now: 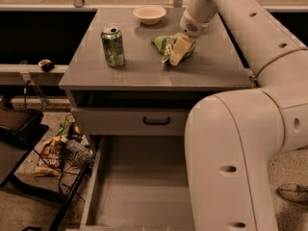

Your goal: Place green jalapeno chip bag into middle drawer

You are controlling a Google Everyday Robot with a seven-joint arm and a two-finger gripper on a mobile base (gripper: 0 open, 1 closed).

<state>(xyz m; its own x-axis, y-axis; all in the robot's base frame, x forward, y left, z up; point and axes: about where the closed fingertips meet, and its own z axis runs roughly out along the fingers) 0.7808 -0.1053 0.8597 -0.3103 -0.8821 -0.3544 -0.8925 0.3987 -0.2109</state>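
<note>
The green jalapeno chip bag (162, 43) lies crumpled on the grey cabinet top (144, 71), right of centre. My gripper (176, 52) comes down from the upper right and rests on the bag's right side, covering part of it. The middle drawer (94, 177) is pulled out below, with a bare grey floor. My arm's big pale link (231, 158) hides the drawer's right part.
A green soda can (112, 44) stands upright left of the bag. A pale bowl (149, 13) sits at the back of the top. A shut drawer front with a black handle (156, 121) is above the open drawer. Snack bags and cables (57, 150) litter the floor at left.
</note>
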